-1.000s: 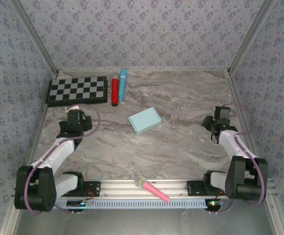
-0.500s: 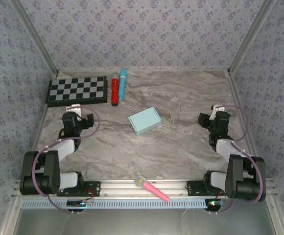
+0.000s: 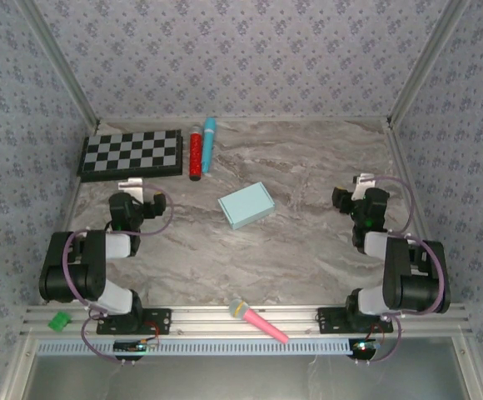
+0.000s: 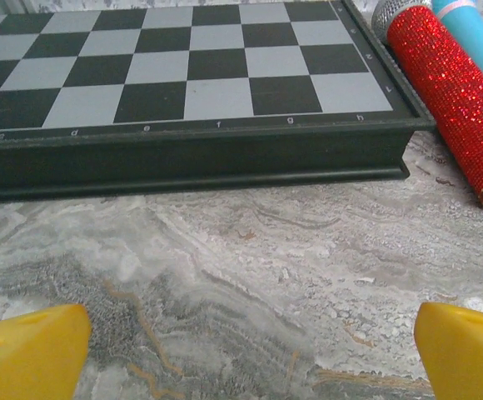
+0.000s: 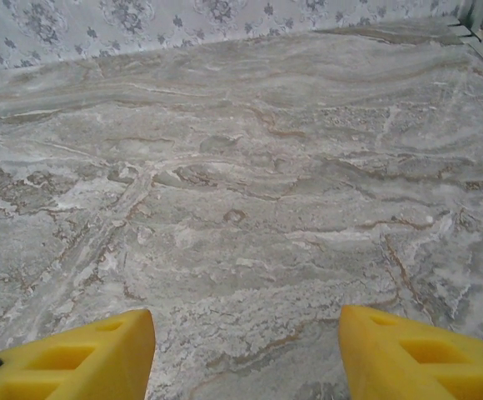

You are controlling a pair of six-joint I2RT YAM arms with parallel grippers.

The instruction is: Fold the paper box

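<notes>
While both my claws sit low near the desk's (image 3: 308, 242) side edges, the paper box (image 3: 246, 205) lies closed and flat in the middle, touched by nothing, with bare marble all round it. My left claw (image 4: 250, 350) gapes wide, its yellow fingertips (image 4: 29, 350) at the frame's corners with just desk between. Its camera faces the checkerboard's (image 4: 183, 75) near edge, the red glitter tube (image 4: 445, 92) just right of it and a cyan tube (image 4: 479, 33) beside that. My right claw (image 5: 246, 350) stands well apart too, gripping nothing, facing open desk up to the patterned wall (image 5: 141, 25). The overhead view gives me the box and a pink microphone (image 3: 258, 321) lying across the front rail (image 3: 191, 315).
</notes>
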